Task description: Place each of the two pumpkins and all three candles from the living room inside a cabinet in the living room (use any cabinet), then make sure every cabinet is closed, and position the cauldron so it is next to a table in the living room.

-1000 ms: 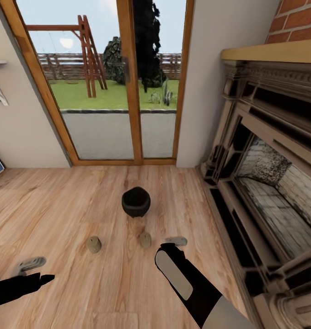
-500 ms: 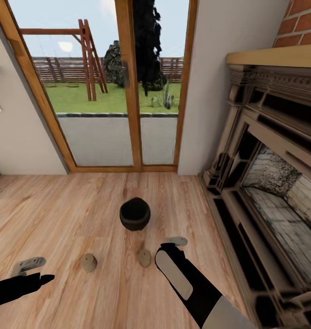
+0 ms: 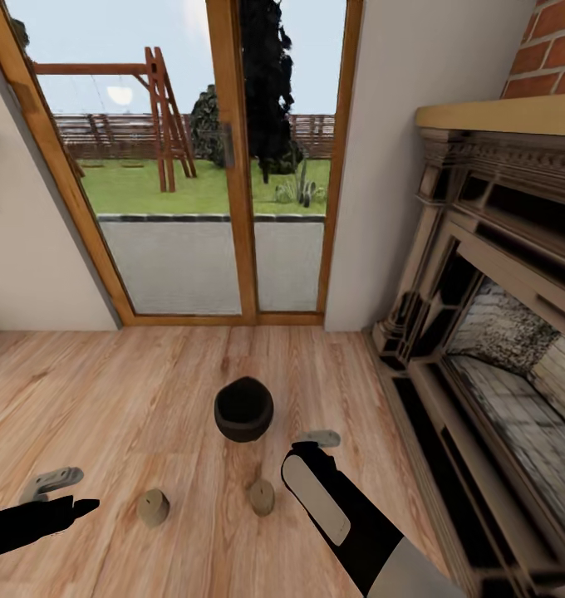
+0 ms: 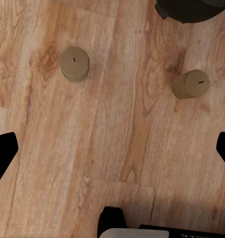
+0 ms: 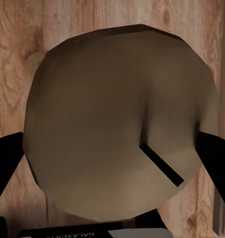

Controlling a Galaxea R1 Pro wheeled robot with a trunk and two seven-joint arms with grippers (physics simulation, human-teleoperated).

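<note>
Biggest stuff first: the fireplace (image 3: 490, 349) fills the robot's right side and the glass patio door (image 3: 208, 183) is straight ahead, wood floor (image 3: 108, 399) all around. The cauldron (image 3: 243, 409) sits on the floor in the middle, no desk near it.

Just this side of it are two candles (image 3: 153, 507) standing well apart on the planks, one toward the left arm, the other (image 3: 262, 497) right by the right forearm. From the left wrist you can see both (image 4: 74, 63) with the cauldron's edge beyond.

The right gripper (image 5: 112, 148) looks clamped around a third candle (image 5: 117, 129), dark fingers (image 5: 5, 163) touching both its sides. The left gripper (image 4: 112, 148) is spread wide, holding nothing.

What worries me: that right elbow hangs right beside the nearer candle, so a careless swing or base turn could tip it and send it rolling. The held one could also slip if the grip is shallow.
</note>
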